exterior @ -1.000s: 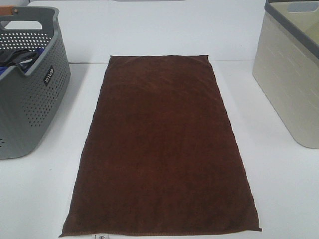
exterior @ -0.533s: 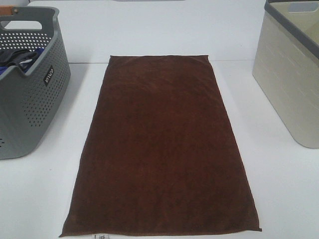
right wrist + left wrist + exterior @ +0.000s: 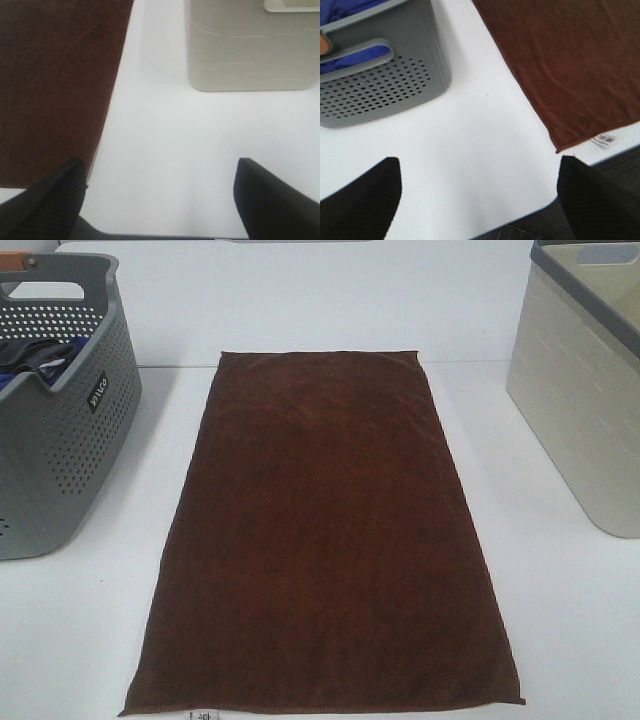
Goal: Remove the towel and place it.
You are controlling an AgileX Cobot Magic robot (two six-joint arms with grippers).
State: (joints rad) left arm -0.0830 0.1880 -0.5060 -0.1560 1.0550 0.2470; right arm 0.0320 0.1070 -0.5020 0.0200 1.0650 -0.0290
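The dark brown towel lies flat and spread out along the middle of the white table, its near hem at the front edge. Its near left corner shows in the left wrist view, with a small white label beside it. Its near right side shows in the right wrist view. My left gripper is open and empty, above the table's front edge between the grey basket and the towel. My right gripper is open and empty, above the front edge between the towel and the beige basket. Neither gripper shows in the high view.
A grey perforated basket stands at the left with dark blue cloths inside; it also shows in the left wrist view. A beige basket stands at the right, seen too in the right wrist view.
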